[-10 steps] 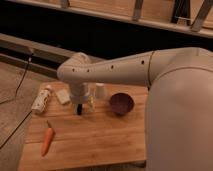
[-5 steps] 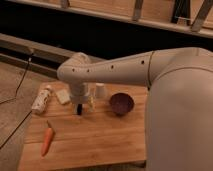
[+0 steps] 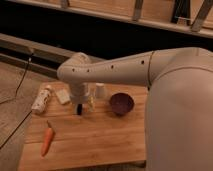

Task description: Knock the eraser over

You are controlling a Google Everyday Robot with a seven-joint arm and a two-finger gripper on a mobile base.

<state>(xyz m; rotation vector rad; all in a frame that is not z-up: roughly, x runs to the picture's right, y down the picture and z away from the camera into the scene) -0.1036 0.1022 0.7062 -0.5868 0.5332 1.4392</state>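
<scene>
- We see the eraser (image 3: 78, 110), a small black rectangular block, standing upright on the light wooden table (image 3: 100, 142), in the back left part of the top.
- Directly above it hangs the gripper (image 3: 78, 102), at the end of the white arm's downward-turned wrist. It is above the top of the eraser, but we cannot tell whether they touch.
- We also cannot tell whether the gripper is apart or together from this side.
- Just right of the eraser we see one of the gripper's fingers, pointing down.
- Further right sits a white cup (image 3: 100, 90), near the back edge.
- Left of the eraser, a pale whitish flat block (image 3: 62, 96) lies on the wood.
- Further left, a pale wrapped packet (image 3: 42, 99) lies at the table's left edge.
- To the right, a dark purple bowl (image 3: 121, 103) rests well apart from the eraser.
- Toward the front left lies an orange carrot (image 3: 47, 140), well apart from everything else.
- The robot's broad white body fills the right side of the view.
</scene>
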